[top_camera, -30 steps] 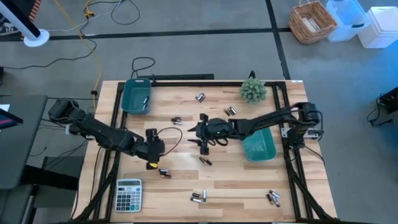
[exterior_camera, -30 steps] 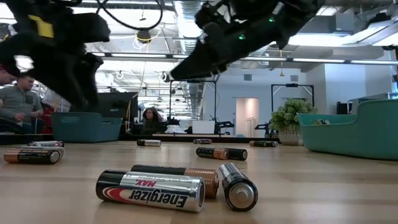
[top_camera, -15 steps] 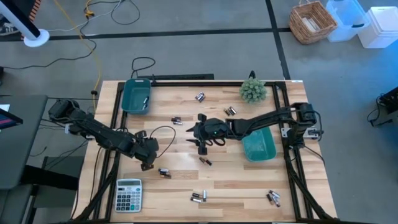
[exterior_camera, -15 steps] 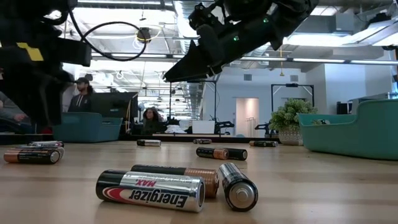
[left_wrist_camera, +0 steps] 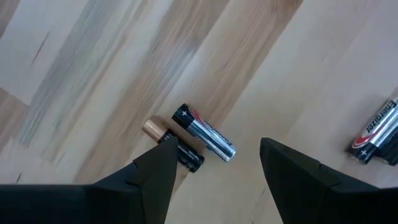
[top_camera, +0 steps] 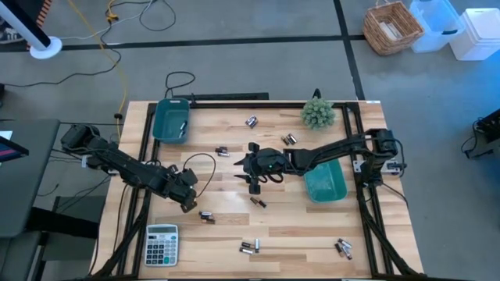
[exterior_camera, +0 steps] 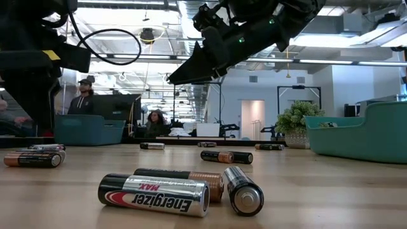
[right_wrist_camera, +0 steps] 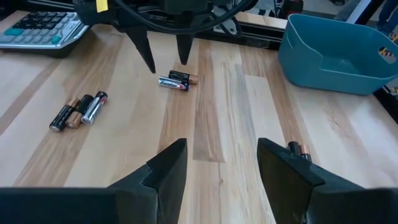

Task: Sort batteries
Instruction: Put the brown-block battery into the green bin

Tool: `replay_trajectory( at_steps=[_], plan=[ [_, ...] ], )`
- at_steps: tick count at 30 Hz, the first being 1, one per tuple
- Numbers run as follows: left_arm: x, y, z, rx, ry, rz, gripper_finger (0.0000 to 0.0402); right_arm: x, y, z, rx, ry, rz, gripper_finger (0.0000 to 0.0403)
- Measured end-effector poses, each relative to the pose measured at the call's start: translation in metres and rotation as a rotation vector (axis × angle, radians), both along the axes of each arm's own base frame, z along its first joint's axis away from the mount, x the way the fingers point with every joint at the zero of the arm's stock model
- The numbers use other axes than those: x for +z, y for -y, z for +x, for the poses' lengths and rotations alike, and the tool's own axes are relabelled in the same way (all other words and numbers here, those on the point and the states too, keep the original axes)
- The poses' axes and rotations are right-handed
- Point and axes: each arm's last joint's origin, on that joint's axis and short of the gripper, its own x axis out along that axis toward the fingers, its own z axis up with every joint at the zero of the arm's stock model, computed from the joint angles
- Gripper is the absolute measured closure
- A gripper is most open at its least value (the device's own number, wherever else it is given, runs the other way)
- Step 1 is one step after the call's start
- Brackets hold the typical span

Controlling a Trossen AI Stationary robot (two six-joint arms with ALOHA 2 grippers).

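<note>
Batteries lie scattered on the wooden table, in small groups. My left gripper [top_camera: 190, 207] is open and hovers above a pair of batteries [top_camera: 206, 216]; in the left wrist view this pair [left_wrist_camera: 198, 140] lies just beyond the gripper [left_wrist_camera: 217, 146]. My right gripper [top_camera: 252, 187] is open over the middle of the table, above and beside a pair of batteries. In the right wrist view the gripper [right_wrist_camera: 221, 146] faces the left gripper's pair [right_wrist_camera: 177, 79] and three batteries [right_wrist_camera: 78, 111] lying side by side. In the low view more batteries [exterior_camera: 184, 191] lie in the foreground.
A teal bin [top_camera: 171, 119] at the far left corner holds a battery; another teal bin [top_camera: 324, 181] stands at the right. A grey calculator [top_camera: 162, 244] lies at the near left corner, a small plant [top_camera: 318, 114] at the far edge. People show in the room behind.
My left gripper has swung a little toward the table's left and near edges and now points at the battery pair. My right gripper has barely moved. No battery has moved.
</note>
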Motion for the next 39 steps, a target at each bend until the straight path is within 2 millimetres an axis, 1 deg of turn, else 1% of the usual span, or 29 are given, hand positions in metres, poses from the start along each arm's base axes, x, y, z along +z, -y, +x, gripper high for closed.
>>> replay_trajectory(
  at_steps=[12,21,29,36,39],
  plan=[
    [0.0,0.0,0.001,-0.016,0.005,0.012,0.0178,0.0,0.0,0.0,0.0,0.001,-0.003,0.0196],
    [-0.001,-0.01,-0.01,0.129,-0.083,0.075,0.0178,0.0,0.0,0.0,0.001,0.002,-0.003,0.0196],
    [-0.001,-0.014,-0.01,0.166,-0.088,0.074,0.0178,0.0,0.0,0.0,0.0,0.002,-0.003,0.0196],
    [-0.017,-0.019,-0.02,0.185,-0.136,0.079,0.0178,0.0,0.0,0.0,0.0,0.002,-0.002,0.0196],
    [-0.015,-0.02,-0.021,0.195,-0.095,0.067,0.0178,0.0,0.0,0.0,0.0,0.002,-0.002,0.0196]
  ],
)
